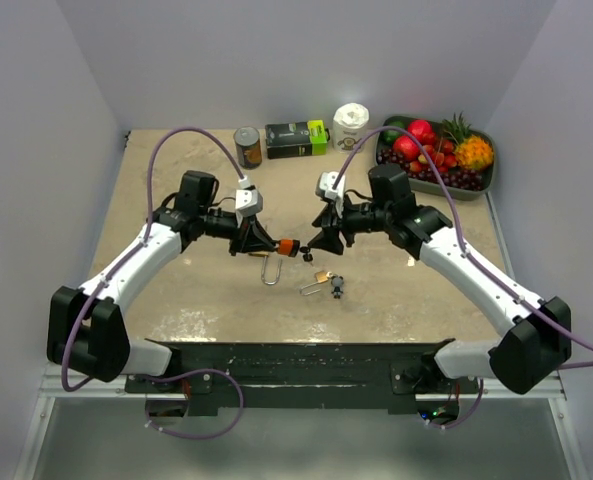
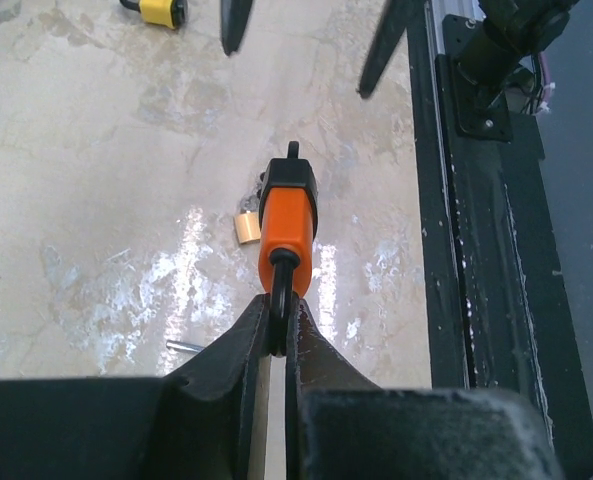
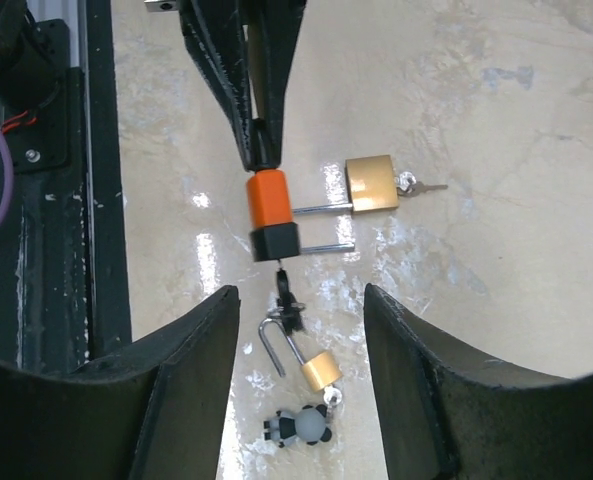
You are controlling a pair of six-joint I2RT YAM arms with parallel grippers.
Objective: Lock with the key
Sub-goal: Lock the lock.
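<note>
My left gripper [image 1: 266, 243] is shut on the black shackle of an orange padlock [image 1: 288, 246] and holds it level above the table. In the left wrist view the fingers [image 2: 254, 335] pinch the shackle, and the orange padlock [image 2: 288, 225] points away. A black-headed key [image 3: 286, 295] sticks out of the padlock's black end [image 3: 276, 242]. My right gripper [image 1: 321, 242] is open and empty, facing that end. In the right wrist view its two fingers [image 3: 191, 370] stand wide on either side, just short of the key.
On the table below lie a brass padlock [image 3: 372, 183] with a long shackle and a key, and a small brass padlock [image 3: 319, 370] with a panda keychain [image 3: 301, 427]. A yellow padlock [image 2: 161, 10] lies further off. A can [image 1: 247, 146], a box [image 1: 297, 138] and a fruit tray [image 1: 488, 182] stand at the back.
</note>
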